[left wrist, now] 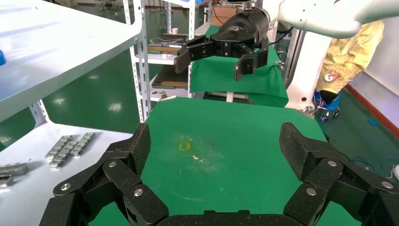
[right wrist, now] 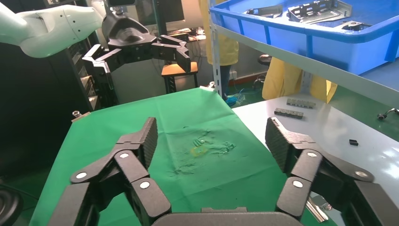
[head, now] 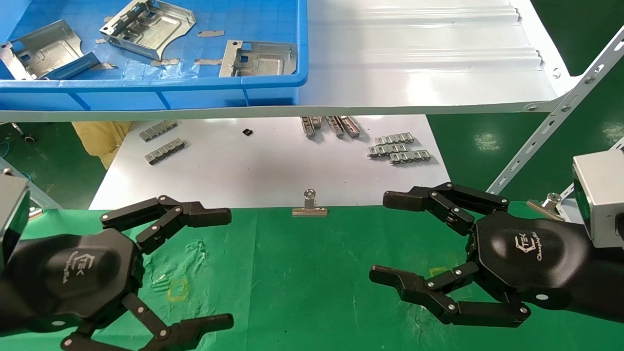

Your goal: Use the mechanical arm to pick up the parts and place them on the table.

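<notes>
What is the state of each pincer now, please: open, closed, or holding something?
Left pincer: open, holding nothing, above the green cloth.
Right pincer: open, holding nothing, also above the cloth.

The parts (head: 148, 27) are bare stamped sheet metal, silvery with a dull sheen, lying in a smooth blue plastic bin (head: 146, 90). The shelf (head: 419, 58) under it is glossy white, probably painted metal. The tabletop (head: 302, 282) wears wrinkled matt green cloth. The left gripper (head: 214, 265) has a glossy black shell and matt black jaws.
</notes>
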`<control>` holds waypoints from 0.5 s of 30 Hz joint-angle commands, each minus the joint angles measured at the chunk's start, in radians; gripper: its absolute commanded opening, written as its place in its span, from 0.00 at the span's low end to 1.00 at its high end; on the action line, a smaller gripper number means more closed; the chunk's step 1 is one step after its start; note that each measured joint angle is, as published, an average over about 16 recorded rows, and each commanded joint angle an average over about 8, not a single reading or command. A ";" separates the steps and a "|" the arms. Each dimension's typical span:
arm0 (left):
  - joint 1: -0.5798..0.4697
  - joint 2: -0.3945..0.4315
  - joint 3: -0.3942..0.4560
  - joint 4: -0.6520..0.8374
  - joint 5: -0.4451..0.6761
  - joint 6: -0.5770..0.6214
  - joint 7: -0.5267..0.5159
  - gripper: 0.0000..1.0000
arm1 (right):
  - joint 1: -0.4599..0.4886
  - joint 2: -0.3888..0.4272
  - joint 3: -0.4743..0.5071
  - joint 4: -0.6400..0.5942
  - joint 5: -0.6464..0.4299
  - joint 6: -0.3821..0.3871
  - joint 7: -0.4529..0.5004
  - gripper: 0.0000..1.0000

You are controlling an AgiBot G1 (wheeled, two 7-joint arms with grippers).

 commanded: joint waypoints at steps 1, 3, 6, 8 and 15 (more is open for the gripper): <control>0.000 0.000 0.000 0.000 0.000 0.000 0.000 1.00 | 0.000 0.000 0.000 0.000 0.000 0.000 0.000 0.00; 0.000 0.000 0.000 0.000 0.000 0.000 0.000 1.00 | 0.000 0.000 0.000 0.000 0.000 0.000 0.000 0.00; -0.003 -0.001 -0.001 -0.002 0.000 -0.001 0.001 1.00 | 0.000 0.000 0.000 0.000 0.000 0.000 0.000 0.00; -0.013 -0.002 -0.005 -0.005 0.000 -0.003 0.002 1.00 | 0.000 0.000 0.000 0.000 0.000 0.000 0.000 0.00; -0.177 0.016 0.002 0.036 0.058 -0.048 -0.051 1.00 | 0.000 0.000 0.000 0.000 0.000 0.000 0.000 0.00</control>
